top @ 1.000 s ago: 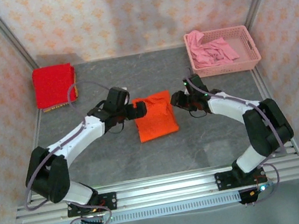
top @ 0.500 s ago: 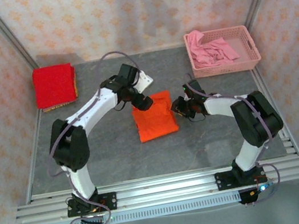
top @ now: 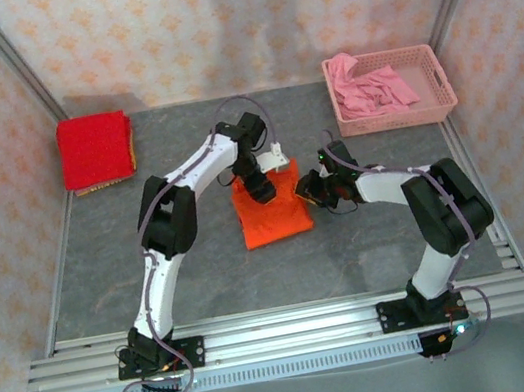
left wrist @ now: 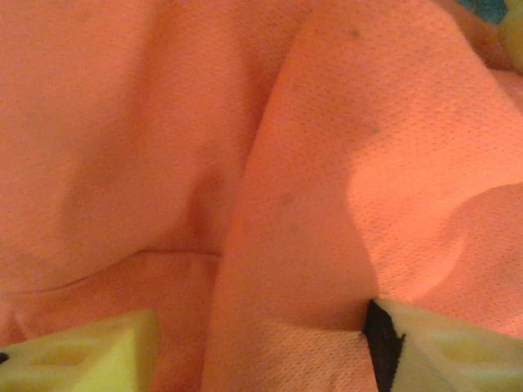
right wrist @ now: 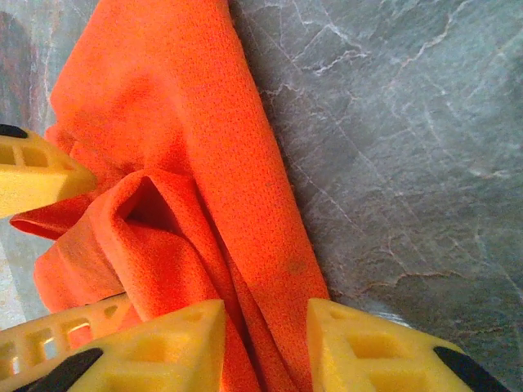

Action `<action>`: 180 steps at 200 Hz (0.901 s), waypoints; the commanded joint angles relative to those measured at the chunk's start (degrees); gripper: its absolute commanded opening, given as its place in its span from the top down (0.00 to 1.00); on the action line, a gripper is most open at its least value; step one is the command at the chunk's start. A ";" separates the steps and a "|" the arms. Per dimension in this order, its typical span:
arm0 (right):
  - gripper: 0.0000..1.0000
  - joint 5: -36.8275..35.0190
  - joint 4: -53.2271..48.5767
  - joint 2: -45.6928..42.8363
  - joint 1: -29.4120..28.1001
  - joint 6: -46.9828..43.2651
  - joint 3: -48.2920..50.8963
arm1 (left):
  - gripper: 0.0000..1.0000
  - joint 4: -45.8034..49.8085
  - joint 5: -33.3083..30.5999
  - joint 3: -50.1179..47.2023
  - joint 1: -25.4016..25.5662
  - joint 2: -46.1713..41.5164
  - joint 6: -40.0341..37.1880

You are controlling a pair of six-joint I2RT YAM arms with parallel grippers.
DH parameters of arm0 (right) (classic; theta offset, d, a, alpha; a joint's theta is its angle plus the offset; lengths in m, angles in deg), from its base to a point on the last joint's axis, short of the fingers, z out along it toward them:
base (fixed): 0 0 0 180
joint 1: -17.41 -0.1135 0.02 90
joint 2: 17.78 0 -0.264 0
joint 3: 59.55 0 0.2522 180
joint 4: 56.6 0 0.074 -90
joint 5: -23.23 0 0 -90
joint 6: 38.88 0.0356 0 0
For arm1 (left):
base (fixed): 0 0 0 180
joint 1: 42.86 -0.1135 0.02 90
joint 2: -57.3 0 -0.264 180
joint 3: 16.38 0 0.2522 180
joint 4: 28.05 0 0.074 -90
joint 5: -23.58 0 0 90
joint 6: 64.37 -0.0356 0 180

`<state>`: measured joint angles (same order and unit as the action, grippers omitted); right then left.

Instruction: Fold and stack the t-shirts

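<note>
The grey tabletop (top: 371, 238) lies bare all along its near half and on the stretch left of centre. Walls and frame rails close it in on the far, left and right sides.

The orange t-shirt (top: 281, 218) lies folded near the middle. Its long axis runs near to far, and it is turned slightly off square. The red t-shirt (top: 95, 149) sits folded in the far-left corner, well apart from the orange one. A pink basket (top: 400, 117) holding pink cloth (top: 375, 90) stands in the far-right corner.

Both arms reach inward over the orange shirt. The left gripper (top: 263, 188) is down on its far part. In the left wrist view its jaws (left wrist: 261, 359) stand wide, with a raised fold of orange cloth (left wrist: 163, 122) between them that they have not pinched. The right gripper (top: 310, 191) meets the shirt's right edge. In the right wrist view its jaws (right wrist: 265, 343) are narrowly open around that edge of the cloth (right wrist: 188, 122), with bare tabletop just beside it.
</note>
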<state>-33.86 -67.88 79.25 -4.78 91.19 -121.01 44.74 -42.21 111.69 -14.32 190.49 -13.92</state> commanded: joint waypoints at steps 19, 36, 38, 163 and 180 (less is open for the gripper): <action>0.67 -0.82 0.29 0.88 -0.30 0.17 0.77 | 0.69 5.68 1.61 3.23 0.78 0.72 -1.74; 0.67 -2.11 0.37 0.84 -0.28 0.62 0.77 | 0.83 5.49 1.96 2.54 0.81 0.16 -2.02; 0.67 -2.25 0.39 0.82 -0.23 0.64 0.77 | 0.85 5.53 2.00 2.45 0.82 0.08 -2.09; 0.74 -2.46 -2.90 7.09 0.18 0.10 -6.41 | 1.00 2.67 6.56 -2.39 1.00 -5.61 -2.90; 0.76 -0.77 -2.64 8.06 -0.08 -0.08 -6.54 | 1.00 2.70 6.36 -2.39 1.00 -5.48 -2.93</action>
<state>-37.82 -69.98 85.26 -4.15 91.59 -126.08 47.45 -36.79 109.81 -13.69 187.39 -16.08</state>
